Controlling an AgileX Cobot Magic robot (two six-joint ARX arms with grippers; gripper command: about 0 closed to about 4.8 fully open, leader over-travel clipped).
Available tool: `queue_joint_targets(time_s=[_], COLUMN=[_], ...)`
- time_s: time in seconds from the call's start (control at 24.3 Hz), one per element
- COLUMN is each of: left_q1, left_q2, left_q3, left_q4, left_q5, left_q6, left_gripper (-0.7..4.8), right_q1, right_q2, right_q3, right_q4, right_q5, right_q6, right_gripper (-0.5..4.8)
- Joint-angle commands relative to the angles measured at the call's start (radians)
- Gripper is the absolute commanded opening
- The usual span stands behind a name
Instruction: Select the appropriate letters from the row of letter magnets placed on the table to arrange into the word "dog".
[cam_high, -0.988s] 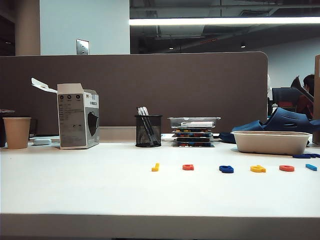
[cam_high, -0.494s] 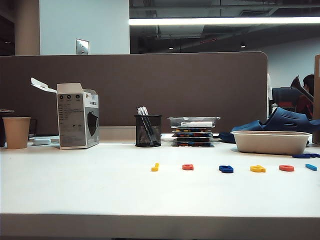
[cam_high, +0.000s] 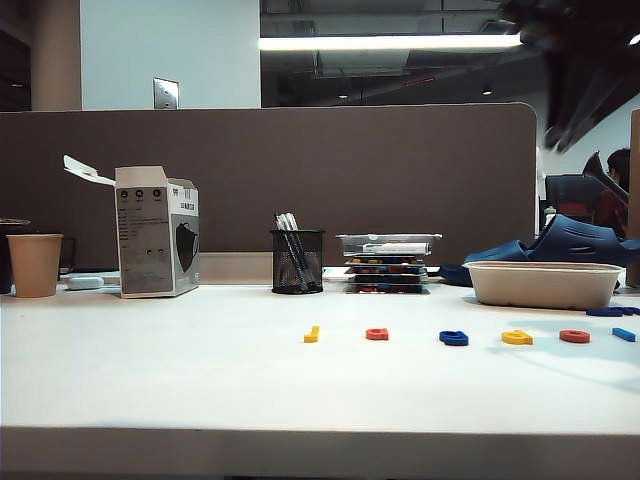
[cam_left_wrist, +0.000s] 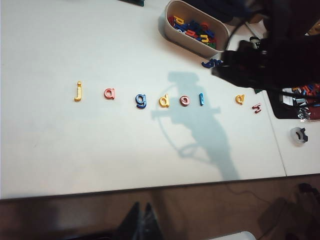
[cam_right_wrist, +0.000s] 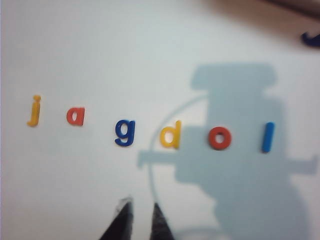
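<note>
Right gripper (cam_right_wrist: 139, 215) high above the table (cam_high: 150, 380), fingertips a narrow slit apart, empty — poised over "g" (cam_right_wrist: 125, 132), "d" (cam_right_wrist: 171, 135), "o" (cam_right_wrist: 219, 138) (untouched mid-row, well back from the front edge); left gripper (cam_left_wrist: 141, 214) parked beyond that edge, seemingly closed, empty.

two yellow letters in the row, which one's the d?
The yellow d, with bowl and stem, lies between the dark blue g and the red o. The other yellow letter is the thin hooked j at the row's end.
</note>
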Motion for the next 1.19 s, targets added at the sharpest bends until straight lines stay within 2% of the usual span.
queue_joint_targets(time_s=[0.04,0.25,0.37,0.49,1.19], left_q1=[-0.002,-0.001,-0.002,-0.001,0.0], left_q2=[-0.002,-0.002,-0.002,-0.002,-0.002], left_q3=[0.002,0.002,0.002,0.002,0.002], left_q4=[-0.001,-0.001,-0.001,-0.001,-0.001], left_q5=[-0.003,-0.003,-0.003,-0.003,-0.003], left_q6=[0.005,0.005,0.005,0.005,0.005], left_gripper=[-0.05,-0.05,-0.05,-0.05,-0.05], right_q1=[0.006,0.015,0.031,0.042,0.092], right_q2=[0.1,0.195,0.267,0.303,0.443], right_q3=[0.064,0.091,0.091,0.091,0.091], right_q4=[-0.044,-0.056,-0.048,-0.045,0.009], right_q5=[0.0,0.007,0.065,0.111,0.109], right_q6=[0.008,0.008,0.012,0.012,0.073], right_gripper=[0.71,1.59,2.6,2.66,2.66])
